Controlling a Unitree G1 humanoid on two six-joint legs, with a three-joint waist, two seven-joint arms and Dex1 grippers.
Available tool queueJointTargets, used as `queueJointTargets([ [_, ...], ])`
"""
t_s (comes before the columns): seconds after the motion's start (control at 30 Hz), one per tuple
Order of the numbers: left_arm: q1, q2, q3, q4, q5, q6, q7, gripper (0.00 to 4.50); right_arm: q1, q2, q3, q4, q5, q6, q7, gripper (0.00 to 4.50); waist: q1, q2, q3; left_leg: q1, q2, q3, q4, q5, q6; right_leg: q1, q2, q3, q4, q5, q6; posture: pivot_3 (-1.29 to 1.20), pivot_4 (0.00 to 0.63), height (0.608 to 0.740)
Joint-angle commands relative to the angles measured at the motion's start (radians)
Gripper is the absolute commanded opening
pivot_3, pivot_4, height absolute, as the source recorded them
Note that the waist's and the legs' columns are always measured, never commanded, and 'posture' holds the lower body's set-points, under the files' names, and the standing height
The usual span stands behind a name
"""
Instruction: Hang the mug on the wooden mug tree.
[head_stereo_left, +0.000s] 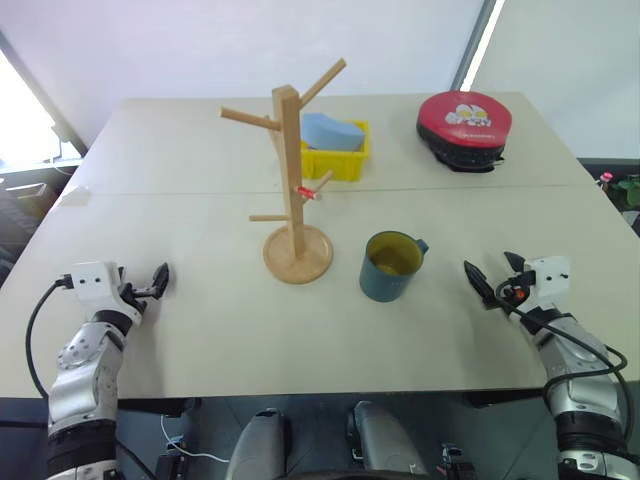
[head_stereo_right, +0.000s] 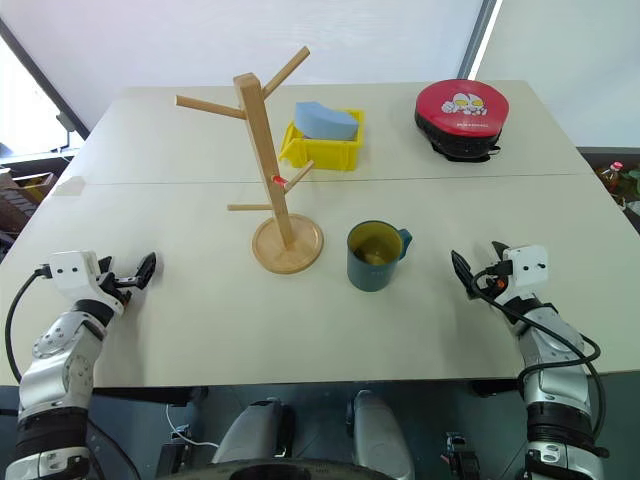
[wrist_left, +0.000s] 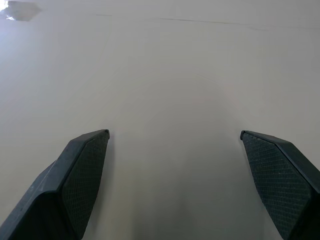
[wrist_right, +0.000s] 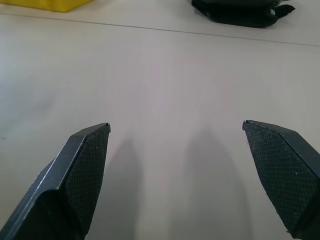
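Both arms reach forward, low and wide apart — left gripper (head_stereo_left: 157, 281) and right gripper (head_stereo_left: 490, 278) each pointing ahead, fingers spread wide, holding nothing.

One mug (head_stereo_left: 390, 266); one wooden mug tree (head_stereo_left: 293, 180); two pincers.
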Motion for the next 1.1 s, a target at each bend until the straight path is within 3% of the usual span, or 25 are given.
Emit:
queueJointTargets([
  [0.03, 0.008, 0.012, 0.017, -0.033, -0.011, 0.006, -0.009, 4.50, 0.012, -0.002, -0.006, -0.043, 0.000, -0.019, -0.001, 4.41, 0.000, 0.000, 0.000, 0.000, 0.000, 0.000, 0.000, 0.000, 0.000, 0.000, 0.000, 0.000, 0.000, 0.000, 0.000, 0.00, 0.150, 0.740],
  [0.4, 0.013, 0.007, -0.033, -0.067, -0.001, 0.001, -0.063, 4.50, 0.050, 0.004, -0.007, -0.079, 0.005, -0.015, -0.013, 4.41, 0.002, 0.000, 0.000, 0.000, 0.000, 0.000, 0.000, 0.000, 0.000, 0.000, 0.000, 0.000, -0.001, 0.000, 0.000, 0.00, 0.150, 0.740],
  [0.77, 0.099, 0.046, -0.168, -0.267, -0.087, -0.005, -0.369, 4.50, 0.122, -0.021, -0.015, -0.189, 0.037, -0.001, 0.044, 4.41, 0.002, 0.001, 0.001, 0.000, 0.000, 0.000, -0.001, 0.000, 0.000, 0.000, -0.001, 0.000, -0.002, -0.002, -0.003, 0.00, 0.150, 0.740],
  [1.1, 0.095, 0.145, -0.376, -0.492, -0.127, 0.090, -0.579, 4.50, 0.176, -0.011, 0.076, -0.375, 0.033, 0.048, 0.106, 4.41, 0.000, 0.003, 0.002, 0.000, 0.001, 0.001, -0.002, 0.000, 0.000, 0.000, -0.001, 0.001, -0.003, -0.002, -0.004, 0.00, 0.150, 0.740],
])
